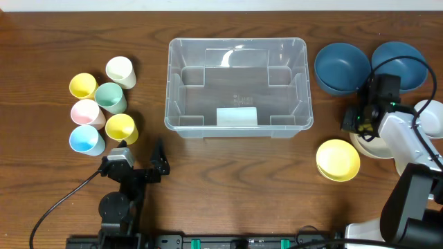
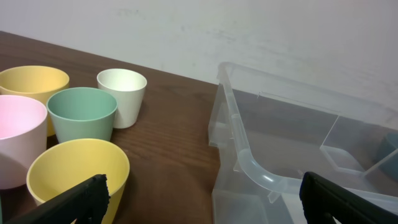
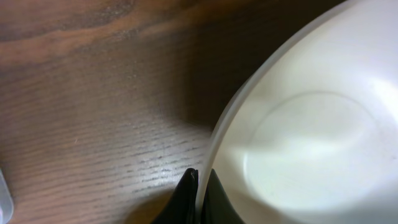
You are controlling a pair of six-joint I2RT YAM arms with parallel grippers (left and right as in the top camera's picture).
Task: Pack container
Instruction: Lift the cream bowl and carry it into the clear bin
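The clear plastic container (image 1: 237, 43) stands open and empty at the table's middle; its near corner shows in the left wrist view (image 2: 249, 158). My left gripper (image 1: 143, 153) is open and empty, raised between the cups and the container, also seen in its own view (image 2: 202, 202). My right gripper (image 1: 361, 128) is shut on the rim of a white bowl (image 1: 374, 146) at the right; in the right wrist view the fingers (image 3: 200, 186) pinch that rim (image 3: 311, 143) just above the wood.
Several cups stand left: white (image 1: 120, 70), yellow (image 1: 83, 86), green (image 1: 110, 97), pink (image 1: 86, 111), yellow (image 1: 120, 127), blue (image 1: 86, 140). Two blue bowls (image 1: 342, 68) (image 1: 401, 63), a yellow bowl (image 1: 338, 160) and another white bowl (image 1: 432, 117) lie right.
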